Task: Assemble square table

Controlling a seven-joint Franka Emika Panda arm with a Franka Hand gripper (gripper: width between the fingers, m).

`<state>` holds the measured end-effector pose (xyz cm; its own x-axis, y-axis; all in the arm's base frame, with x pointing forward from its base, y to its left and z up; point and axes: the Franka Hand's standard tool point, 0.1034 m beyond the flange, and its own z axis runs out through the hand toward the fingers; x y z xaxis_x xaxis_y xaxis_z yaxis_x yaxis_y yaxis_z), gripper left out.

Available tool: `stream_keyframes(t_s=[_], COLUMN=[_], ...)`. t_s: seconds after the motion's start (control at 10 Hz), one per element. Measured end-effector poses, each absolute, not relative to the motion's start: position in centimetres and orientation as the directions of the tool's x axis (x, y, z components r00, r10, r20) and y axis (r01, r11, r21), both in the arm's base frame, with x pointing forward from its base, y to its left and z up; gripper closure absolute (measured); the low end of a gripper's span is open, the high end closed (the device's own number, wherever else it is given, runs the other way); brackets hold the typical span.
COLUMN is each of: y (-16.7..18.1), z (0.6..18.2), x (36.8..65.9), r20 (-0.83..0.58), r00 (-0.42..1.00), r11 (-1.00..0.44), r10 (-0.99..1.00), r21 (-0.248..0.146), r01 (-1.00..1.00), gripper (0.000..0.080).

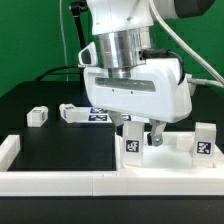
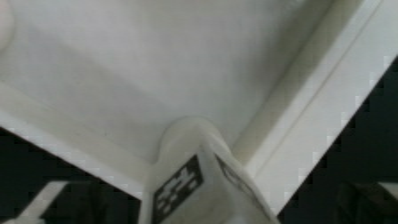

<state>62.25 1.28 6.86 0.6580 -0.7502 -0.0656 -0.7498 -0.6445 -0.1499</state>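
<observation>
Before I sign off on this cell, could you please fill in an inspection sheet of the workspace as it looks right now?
Surface: black table, edged by a white border rail.
Job's things: square tabletop at the exterior view's right; one upright leg between the jaws; another upright leg at the slab's right end; two loose legs lying on the black table.
Clutter: nothing seen beyond the marker board.
Grippers: gripper low over the tabletop, jaws apparently spread, gripping nothing.
Cables: white hose behind the arm, clear of the parts.
Surroundings: green backdrop; black stand behind the arm.
</observation>
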Motion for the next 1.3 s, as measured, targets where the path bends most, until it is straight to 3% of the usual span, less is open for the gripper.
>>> stream_keyframes(t_s=[0.1,0.3,0.5,0.6,0.7,0.8,0.9,1.1,1.3], y=[1.16,0.69,0.65,0.65,0.67,0.68,0.64,0.59,0.41], z=[6.85,7.29,7.24,7.24,7.23,7.21,7.21,7.20,7.21], x=[62.24,62.77,62.73,62.73,62.73,62.71,62.71,62.71,62.70], r20=[-0.046,0.031,0.029,0.029,0.025,0.018,0.012,-0.001,-0.049], r00=[0.728,0.930,0.924,0.923,0.905,0.872,0.836,0.761,0.467], r11=[-0.717,-0.928,-0.921,-0.921,-0.903,-0.869,-0.833,-0.757,-0.461], r10=[-0.684,-0.366,-0.382,-0.384,-0.424,-0.490,-0.548,-0.649,-0.883], r21=[-0.147,-0.096,-0.090,-0.090,-0.092,-0.093,-0.094,-0.096,-0.100], r01=[-0.682,-0.361,-0.378,-0.380,-0.420,-0.486,-0.545,-0.646,-0.882], gripper=[0.0152,0.0151,0.0151,0.0265,0.0265,0.0455,0.0509,0.0509,0.0509])
